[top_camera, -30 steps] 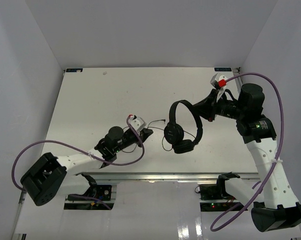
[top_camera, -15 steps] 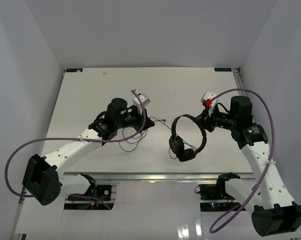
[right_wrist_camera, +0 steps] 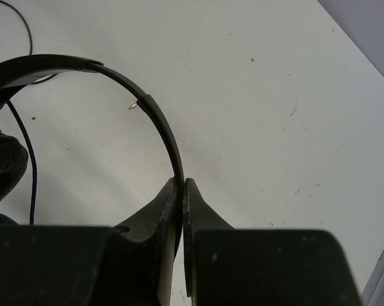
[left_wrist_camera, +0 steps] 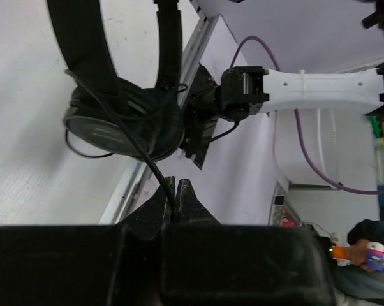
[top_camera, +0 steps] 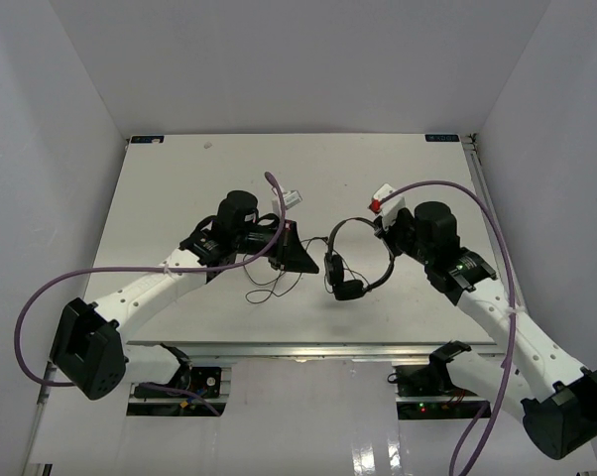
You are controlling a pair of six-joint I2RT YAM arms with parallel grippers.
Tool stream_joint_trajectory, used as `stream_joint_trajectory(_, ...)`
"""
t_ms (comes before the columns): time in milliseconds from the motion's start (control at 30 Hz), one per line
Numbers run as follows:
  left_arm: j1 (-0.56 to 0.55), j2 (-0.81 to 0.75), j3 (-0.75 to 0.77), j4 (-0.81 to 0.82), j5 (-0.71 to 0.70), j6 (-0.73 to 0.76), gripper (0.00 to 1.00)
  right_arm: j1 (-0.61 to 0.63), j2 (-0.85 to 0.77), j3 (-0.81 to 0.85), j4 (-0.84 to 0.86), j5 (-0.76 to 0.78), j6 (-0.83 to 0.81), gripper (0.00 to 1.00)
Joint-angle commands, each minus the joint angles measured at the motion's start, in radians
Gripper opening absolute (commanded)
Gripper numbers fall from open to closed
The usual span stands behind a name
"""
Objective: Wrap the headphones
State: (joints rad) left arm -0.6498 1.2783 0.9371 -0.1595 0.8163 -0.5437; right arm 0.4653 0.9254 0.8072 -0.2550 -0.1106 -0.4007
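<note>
The black headphones [top_camera: 350, 268] hang just above the table's middle, earcups low, headband arched up to the right. My right gripper [top_camera: 386, 242] is shut on the thin headband [right_wrist_camera: 155, 121], which runs up from between the jaws [right_wrist_camera: 181, 186]; an earcup [right_wrist_camera: 2, 167] shows at the left edge. My left gripper [top_camera: 309, 262] sits just left of the earcups, shut on the thin black cord [left_wrist_camera: 125, 137] where it enters the fingertips [left_wrist_camera: 173, 203]. The cord leads up to an earcup [left_wrist_camera: 125, 124] and is draped across it. Slack cord [top_camera: 269, 286] loops on the table below the left gripper.
A metal rail [top_camera: 308, 348] runs along the table's near edge, with the arm bases [top_camera: 184, 382] below it. Purple cables [top_camera: 100, 288] arc beside both arms. White walls close the table on three sides. The right arm's base [left_wrist_camera: 307, 89] shows in the left wrist view.
The right arm has come down and turned, lowering the headphones near the middle. The left arm has reached forward and right with the cord, ending close beside the earcups.
</note>
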Motion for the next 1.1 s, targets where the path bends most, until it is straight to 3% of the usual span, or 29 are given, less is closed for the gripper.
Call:
stream_joint_trajectory(0,0.0,-0.004,0.044,0.106,0.101,-0.215,0.0,0.05,0.055,0.004,0.222,0.372,0.183,0.08)
stream_joint_trajectory(267,-0.04,0.016,0.02,0.324,0.01,-0.449,0.02,0.059,0.186,0.096,0.269,0.437,0.455,0.08)
stream_joint_trajectory(567,-0.071,0.158,0.144,0.333,-0.115,-0.516,0.05,0.077,0.224,0.129,0.309,0.415,0.516,0.08)
stream_joint_trajectory(667,-0.086,0.202,0.182,0.323,-0.153,-0.519,0.09,0.084,0.229,0.129,0.316,0.417,0.537,0.08)
stream_joint_trajectory(800,-0.134,0.219,0.224,0.247,-0.223,-0.468,0.25,0.083,0.257,0.149,0.316,0.421,0.555,0.08)
stream_joint_trajectory(1067,-0.3,0.175,0.106,0.286,-0.378,-0.264,0.38,0.061,0.245,0.223,0.283,0.388,0.59,0.08)
